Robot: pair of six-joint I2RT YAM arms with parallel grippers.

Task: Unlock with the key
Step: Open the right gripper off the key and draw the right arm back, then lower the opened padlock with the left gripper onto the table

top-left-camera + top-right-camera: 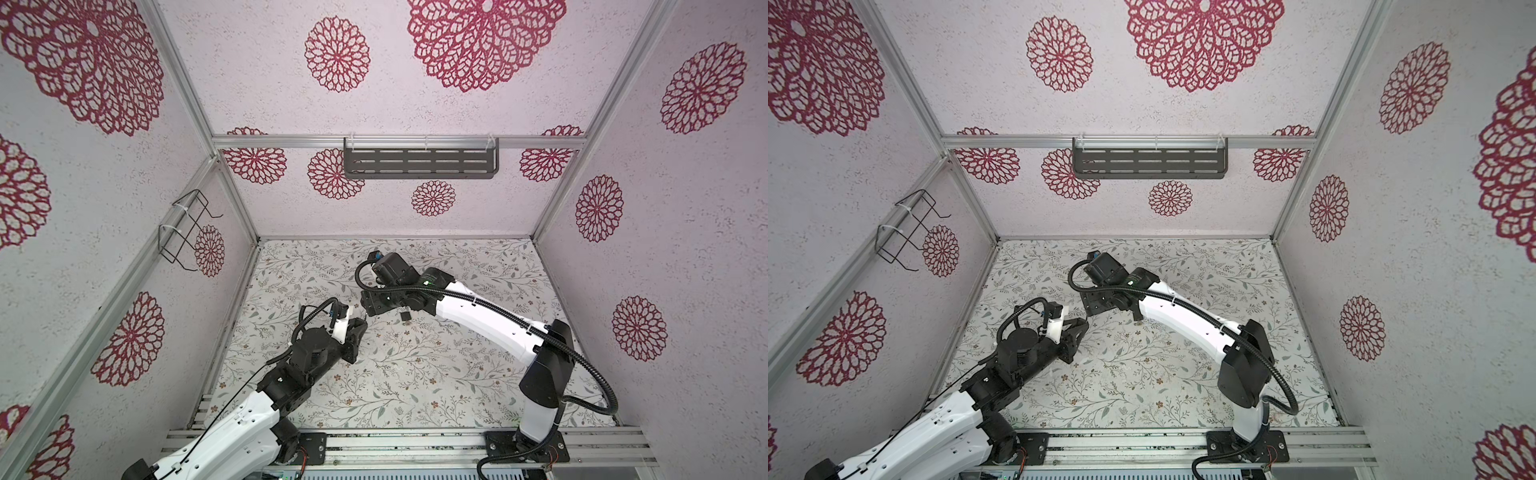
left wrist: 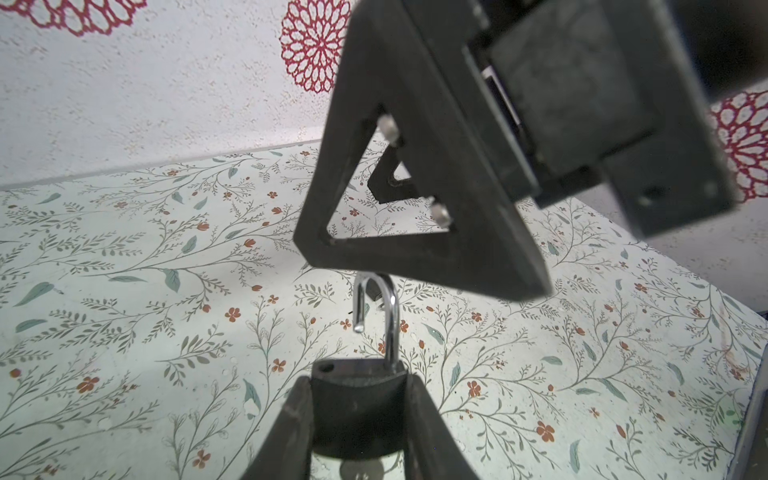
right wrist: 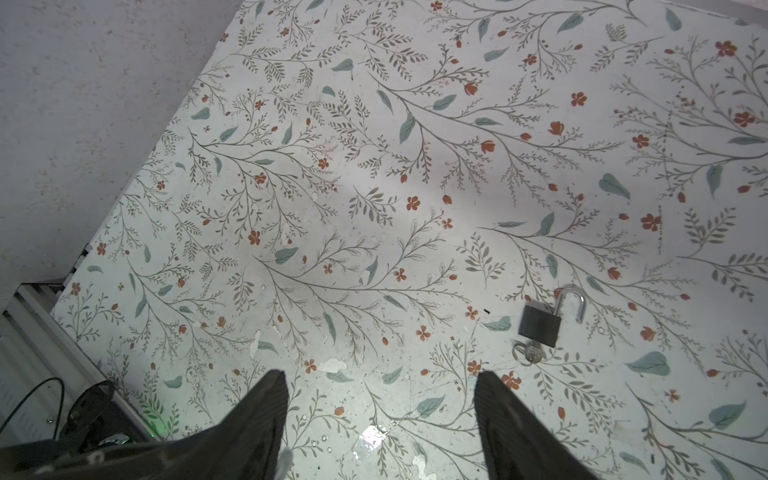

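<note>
The left tool (image 2: pixel 357 386) is clamped on a small dark grey metal padlock (image 2: pixel 357 409), one black finger on either side of its body. In the left wrist view the floral-printed worktop (image 2: pixel 124 332) lies behind it. Its silver U-shaped shackle (image 2: pixel 392 320) is sprung: one leg sits in the body, and the free leg hangs clear above an empty round hole. Below the body a bit of silver metal shows between the fingers, too blurred to tell key from ring.

The right tool (image 3: pixel 380 380) has its two black fingers well apart, with nothing between them and bare worktop beneath. In the left wrist view one of its triangular fingers hangs close over the top of the held shackle; I cannot tell whether they touch. In both top views the two tools meet tip to tip near the middle of the worktop.

A second dark grey padlock (image 3: pixel 539 325) lies flat on the worktop, off to one side of the right tool and apart from its fingers. It has an open silver shackle (image 3: pixel 575 301), and a silver key (image 3: pixel 532 354) on a thin ring sits against its bottom end.

A slotted grey metal shelf (image 1: pixel 419 164) hangs on the back wall, and a black wire rack (image 1: pixel 185 232) on the left wall.
</note>
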